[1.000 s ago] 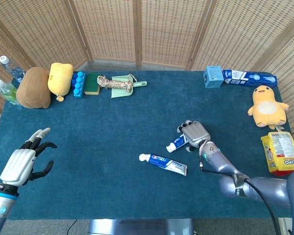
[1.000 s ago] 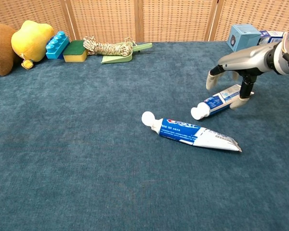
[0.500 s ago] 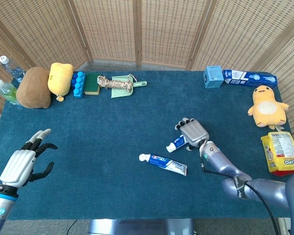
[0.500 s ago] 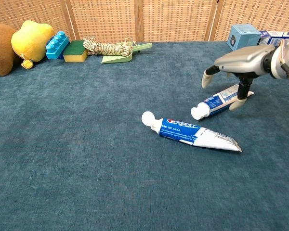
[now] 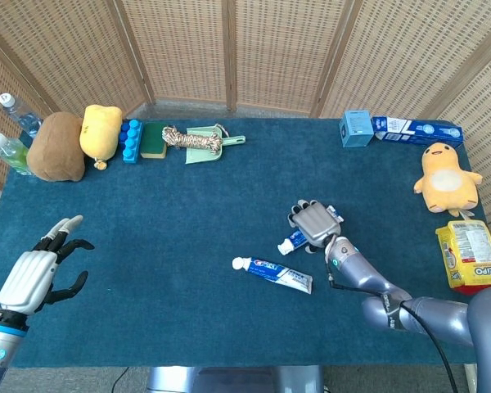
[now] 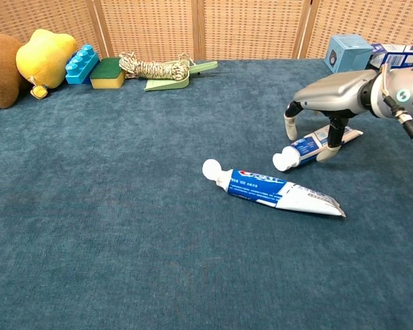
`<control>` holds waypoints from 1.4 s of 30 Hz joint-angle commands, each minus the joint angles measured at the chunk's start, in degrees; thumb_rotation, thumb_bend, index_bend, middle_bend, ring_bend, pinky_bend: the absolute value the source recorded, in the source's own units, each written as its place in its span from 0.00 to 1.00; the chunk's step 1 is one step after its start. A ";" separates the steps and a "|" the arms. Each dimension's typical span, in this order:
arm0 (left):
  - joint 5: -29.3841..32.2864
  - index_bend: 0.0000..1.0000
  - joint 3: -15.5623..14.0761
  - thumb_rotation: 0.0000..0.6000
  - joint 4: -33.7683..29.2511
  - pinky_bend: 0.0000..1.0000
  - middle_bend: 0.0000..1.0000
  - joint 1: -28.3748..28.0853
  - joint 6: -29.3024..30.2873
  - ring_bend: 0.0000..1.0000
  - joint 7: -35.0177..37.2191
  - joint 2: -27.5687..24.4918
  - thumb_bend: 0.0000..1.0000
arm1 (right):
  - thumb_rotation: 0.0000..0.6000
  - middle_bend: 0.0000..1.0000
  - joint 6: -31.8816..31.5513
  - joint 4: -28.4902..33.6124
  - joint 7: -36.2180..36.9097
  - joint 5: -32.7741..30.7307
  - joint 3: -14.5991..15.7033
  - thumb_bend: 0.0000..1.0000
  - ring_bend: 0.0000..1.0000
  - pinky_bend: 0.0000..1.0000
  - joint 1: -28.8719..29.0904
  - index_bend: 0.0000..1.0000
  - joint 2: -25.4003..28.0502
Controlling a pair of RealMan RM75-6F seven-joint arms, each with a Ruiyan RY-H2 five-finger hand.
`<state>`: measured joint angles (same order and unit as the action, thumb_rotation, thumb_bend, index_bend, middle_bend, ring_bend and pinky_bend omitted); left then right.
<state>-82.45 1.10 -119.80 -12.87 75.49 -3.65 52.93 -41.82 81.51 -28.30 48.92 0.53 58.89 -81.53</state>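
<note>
Your right hand [image 6: 328, 103] arches over small toothpaste tube [image 6: 314, 146] right of tabletop centre, fingers spread, straddling tube, gripping nothing; fingertip contact unclear. Larger toothpaste tube [image 6: 275, 189] lies just beside, nearer front edge. Your left hand [image 5: 34, 276] hovers near front-left corner, fingers apart, empty.
</note>
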 commanded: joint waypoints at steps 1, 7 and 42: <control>-0.14 0.31 0.00 1.00 0.01 0.17 0.01 0.06 0.01 0.00 0.14 -0.08 0.38 | 1.00 0.24 0.31 -0.08 -0.89 -0.77 -0.22 0.23 0.14 0.26 0.43 0.38 -0.51; -0.53 0.31 -0.03 1.00 -0.11 0.17 0.01 0.34 0.29 0.00 0.46 -0.54 0.38 | 1.00 0.25 0.88 -0.99 -2.30 -1.95 -0.41 0.24 0.14 0.26 1.14 0.40 -1.51; -1.81 0.32 0.13 1.00 -2.67 0.17 0.00 1.37 1.45 0.00 0.79 -2.42 0.38 | 1.00 0.26 4.77 -6.48 -0.28 -0.36 -0.49 0.26 0.14 0.26 1.28 0.38 -1.37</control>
<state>-84.26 1.23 -122.47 -11.49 76.94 -2.85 50.51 -37.05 75.03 -28.59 48.55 0.03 60.18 -82.90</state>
